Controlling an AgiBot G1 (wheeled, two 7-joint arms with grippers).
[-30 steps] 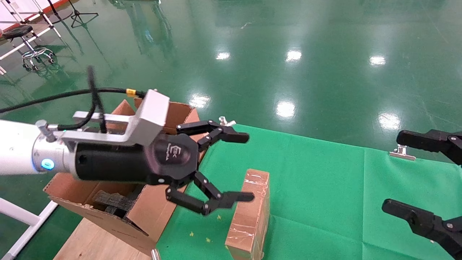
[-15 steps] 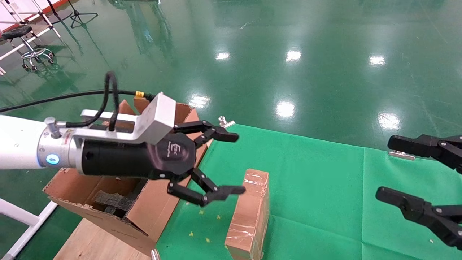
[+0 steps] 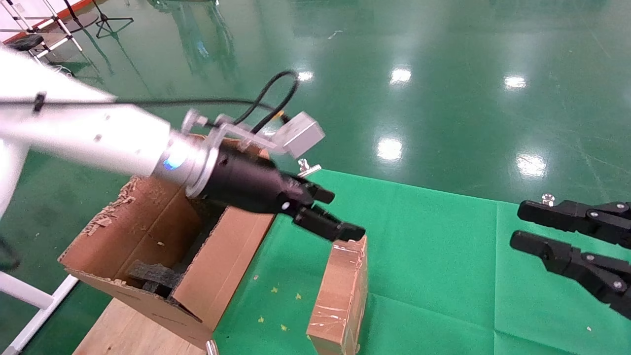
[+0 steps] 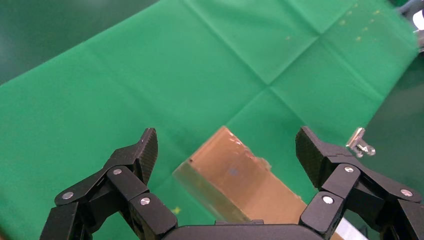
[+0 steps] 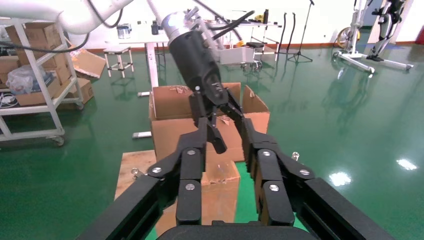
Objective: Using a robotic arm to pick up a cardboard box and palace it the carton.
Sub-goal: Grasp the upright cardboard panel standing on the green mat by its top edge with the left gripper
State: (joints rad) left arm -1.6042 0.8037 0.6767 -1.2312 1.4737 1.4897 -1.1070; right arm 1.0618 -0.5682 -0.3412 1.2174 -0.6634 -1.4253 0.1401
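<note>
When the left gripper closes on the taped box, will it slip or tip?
The box is wrapped in shiny tape, so it may slip between the open fingers of the left gripper. It looks stiff enough to hold its shape. Being long and narrow, it might tip sideways if pushed.

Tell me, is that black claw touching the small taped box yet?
Apart. The left wrist view shows the left gripper open, its fingers clear of the cardboard box on both sides.

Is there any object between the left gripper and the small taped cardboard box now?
Nothing visible. The left gripper is open and hangs just above the far end of the cardboard box; in the left wrist view the box's end shows directly between the fingers, with only green cloth around it.
</note>
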